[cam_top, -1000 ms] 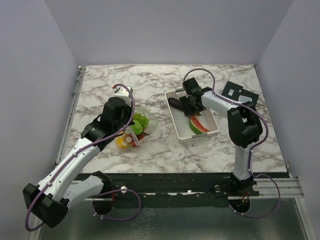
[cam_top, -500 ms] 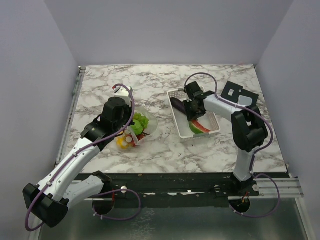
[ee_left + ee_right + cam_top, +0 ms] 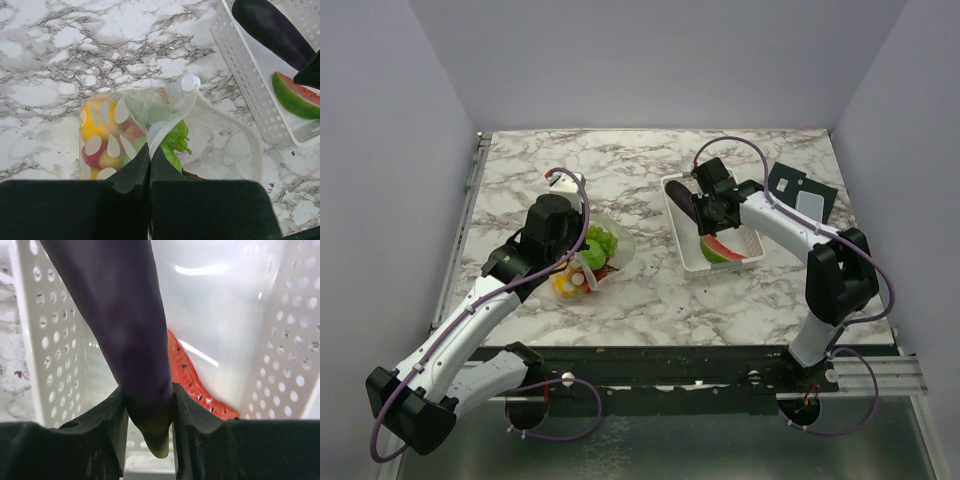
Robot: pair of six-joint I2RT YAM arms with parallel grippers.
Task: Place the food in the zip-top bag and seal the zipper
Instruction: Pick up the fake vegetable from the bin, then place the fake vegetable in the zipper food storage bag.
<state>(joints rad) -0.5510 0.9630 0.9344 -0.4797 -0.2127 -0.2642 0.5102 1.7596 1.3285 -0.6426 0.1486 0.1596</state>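
The clear zip-top bag [image 3: 610, 252] lies left of centre with yellow-orange [image 3: 563, 287], red and green pieces [image 3: 600, 240] inside. My left gripper [image 3: 584, 226] is shut on the bag's mouth edge; in the left wrist view the gripper [image 3: 149, 150] pinches the white rim of the bag [image 3: 115, 125], with green pieces [image 3: 175, 140] beside it. My right gripper [image 3: 705, 215] is in the white basket [image 3: 682, 245], shut on the dark purple eggplant [image 3: 125, 315] near its green stem end. The watermelon slice [image 3: 720, 250] lies in the basket below it, also in the right wrist view [image 3: 195, 385].
The perforated white basket [image 3: 245, 70] stands right of the bag, its walls close round the right gripper [image 3: 148, 440]. A black card with a pale patch [image 3: 800, 195] lies at the back right. Grey walls enclose the marble table on three sides.
The right arm has swung to the right, and its gripper and the basket have shifted a little right with it. The left arm and the bag have not moved.
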